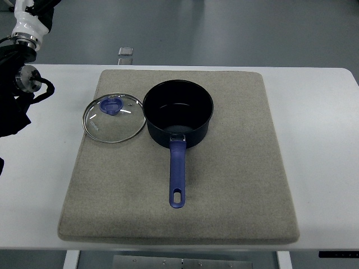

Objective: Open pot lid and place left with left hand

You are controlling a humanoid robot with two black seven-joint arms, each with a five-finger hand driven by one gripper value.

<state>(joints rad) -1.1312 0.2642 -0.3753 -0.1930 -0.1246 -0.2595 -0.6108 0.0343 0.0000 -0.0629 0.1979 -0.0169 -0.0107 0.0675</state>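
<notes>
Robot hand [14,106] beside lid [114,117], pot [178,114].

**Colours on the Table**

A dark navy round metal pot [178,114] shows a black inside and carries a violet-blue plastic handle [177,174] reaching toward the near edge. To its left lies a clear round glass lid [114,118] with a silvery steel rim and a violet-blue knob [111,105]. Both rest on a speckled grey-beige felt mat [235,168], which covers a plain white table [325,157]. At the far left, the robot's left arm [22,50] is black with white and chrome parts. The floor [224,28] beyond is dull grey-blue.
</notes>
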